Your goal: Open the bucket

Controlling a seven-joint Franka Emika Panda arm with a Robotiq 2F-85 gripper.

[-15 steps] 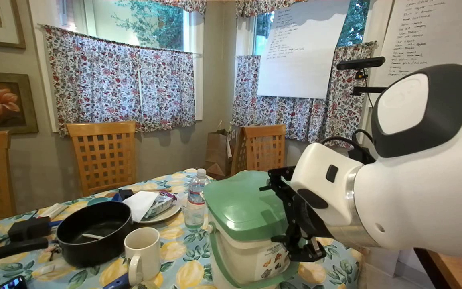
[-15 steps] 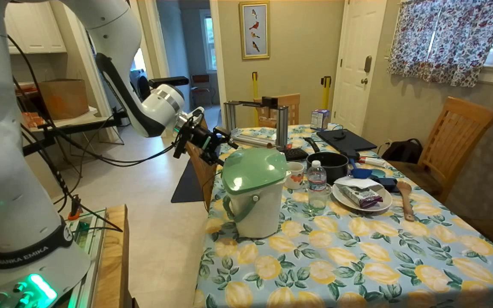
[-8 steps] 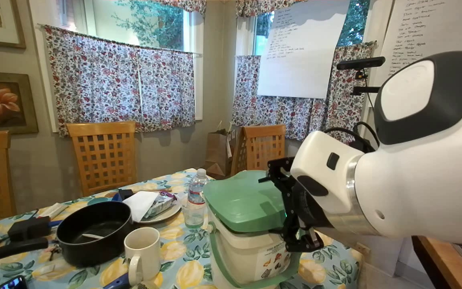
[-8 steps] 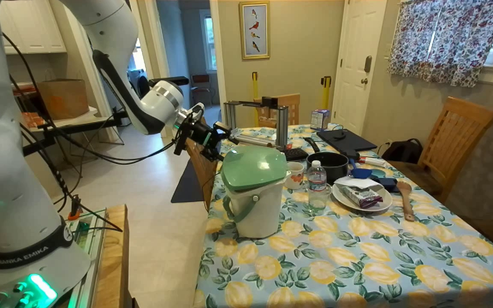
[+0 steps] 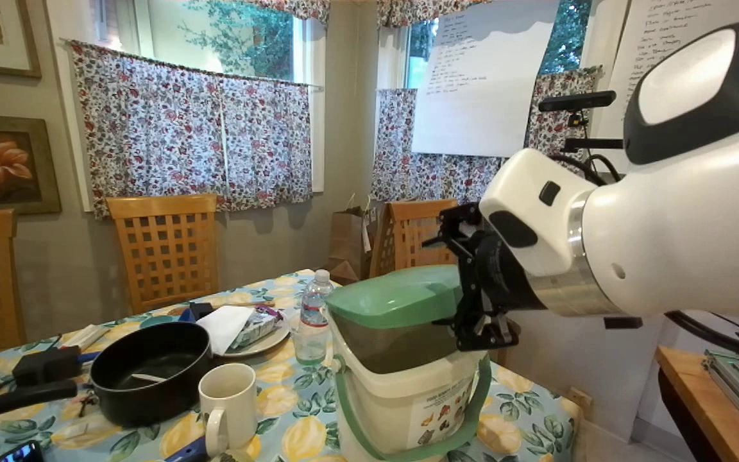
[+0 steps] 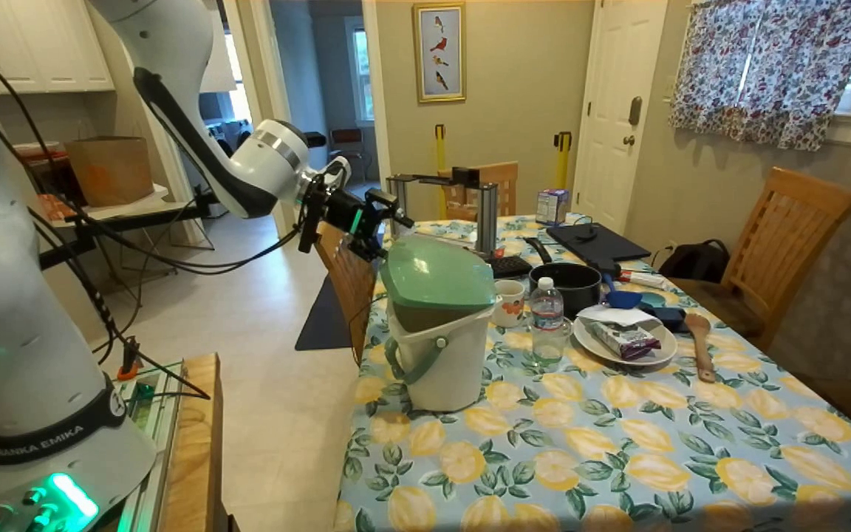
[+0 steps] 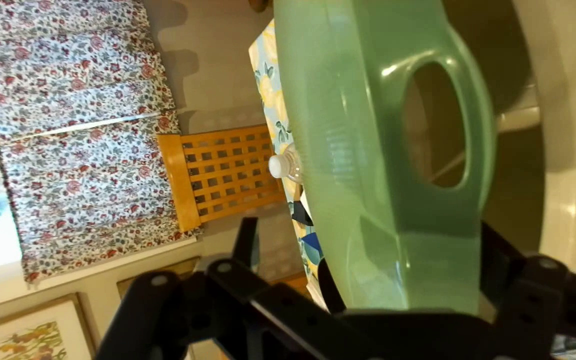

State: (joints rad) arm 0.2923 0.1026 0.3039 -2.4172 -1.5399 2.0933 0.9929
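The bucket [image 5: 401,410] is a cream-white bin standing upright on the table; it also shows in an exterior view [image 6: 459,369]. Its green lid [image 5: 395,298] is partly raised on the gripper's side and tilted, with a dark gap over the rim. In the wrist view the lid [image 7: 338,150], with an oval hole in its front tab, fills the middle, and the bucket's rim [image 7: 563,165] is at the right. My gripper [image 5: 439,282] is open at the lid's raised edge, one finger above the lid and one below it. The lower fingertip is hidden behind the lid in the wrist view.
A water bottle [image 5: 315,308] stands close beside the bucket. A white mug [image 5: 235,398], a black pan [image 5: 151,378] and a plate [image 6: 647,358] with packets are also on the table. A metal frame [image 6: 486,222] stands behind the bucket in an exterior view.
My gripper has moved upward, and the lid's near edge has risen with it. The lid has gone from closed to partly open, showing the bucket's dark inside. The bucket's body stays in place.
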